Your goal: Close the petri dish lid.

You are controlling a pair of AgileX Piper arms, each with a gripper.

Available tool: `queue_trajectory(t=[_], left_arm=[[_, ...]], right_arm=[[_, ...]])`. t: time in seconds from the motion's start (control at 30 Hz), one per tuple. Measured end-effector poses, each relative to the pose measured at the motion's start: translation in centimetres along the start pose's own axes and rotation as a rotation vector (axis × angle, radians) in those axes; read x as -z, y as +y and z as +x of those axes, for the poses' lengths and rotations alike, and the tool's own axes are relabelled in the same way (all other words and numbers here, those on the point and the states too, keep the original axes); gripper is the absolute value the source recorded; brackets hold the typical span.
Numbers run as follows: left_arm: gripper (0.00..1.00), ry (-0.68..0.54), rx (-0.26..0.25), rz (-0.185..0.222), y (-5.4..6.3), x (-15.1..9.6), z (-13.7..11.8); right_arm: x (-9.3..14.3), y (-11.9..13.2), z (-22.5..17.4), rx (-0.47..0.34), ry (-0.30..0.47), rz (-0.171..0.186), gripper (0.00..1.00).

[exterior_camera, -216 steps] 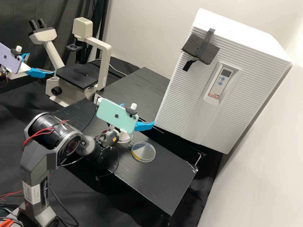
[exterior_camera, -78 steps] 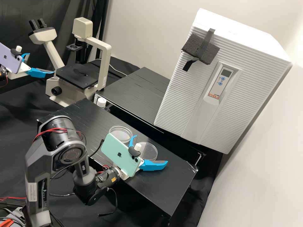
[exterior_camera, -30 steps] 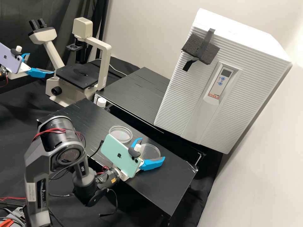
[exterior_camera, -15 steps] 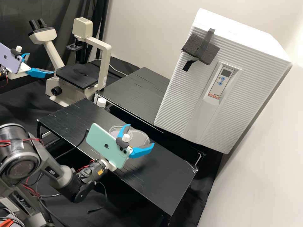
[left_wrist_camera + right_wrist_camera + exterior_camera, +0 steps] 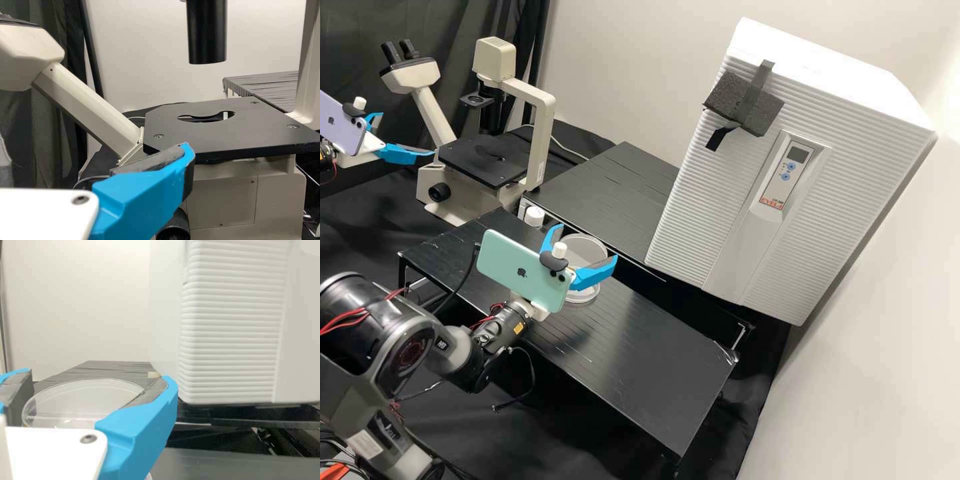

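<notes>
Blue fingers on clear lid, dish left of cabinet

Landmark: white ribbed cabinet (image 5: 700,200). Sides as in the high view. Right gripper (image 5: 586,244), left of the cabinet, grasping 1 clear round petri dish lid (image 5: 587,248), raised, one finger each side; the right wrist view agrees. Petri dish (image 5: 584,295), 1, on the black desk (image 5: 640,360), also left of the cabinet, partly hidden by the gripper. Lid off the dish; can't tell if directly over it. Left gripper (image 5: 408,134) released, fingers spread, far left of the cabinet.

Print: logos on both phones, small lettering on the cabinet's control panel (image 5: 787,173), lettering on the near arm.

Counts: 2 phones, green (image 5: 520,272) and purple (image 5: 340,123), both left of the cabinet; 1 cream microscope (image 5: 547,127), well left of it; 1 white cap (image 5: 535,215), left of it; 1 dark foam block (image 5: 725,93), taped on it; 2 blue buttons, on its panel.
</notes>
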Motion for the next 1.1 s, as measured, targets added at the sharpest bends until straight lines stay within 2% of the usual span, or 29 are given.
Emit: queue_trajectory(t=[0.2,0.37,0.6,0.7,1.1], left_arm=[[1.0,0.0,0.0,0.0,0.0,0.0,0.0],[1.0,0.0,0.0,0.0,0.0,0.0,0.0],[1.0,0.0,0.0,0.0,0.0,0.0,0.0],[1.0,0.0,0.0,0.0,0.0,0.0,0.0],[1.0,0.0,0.0,0.0,0.0,0.0,0.0]], right_arm=[[0.1,-0.7,0.9,0.016,-0.006,-0.024,0.0],[-0.1,-1.6,1.6,0.048,-0.009,-0.058,0.0],[-0.8,-2.1,2.8,0.047,-0.047,-0.057,0.0],[-1.2,-2.3,3.4,0.046,-0.064,-0.071,0.0],[-2.1,-2.4,3.8,0.045,-0.102,-0.077,0.0]])
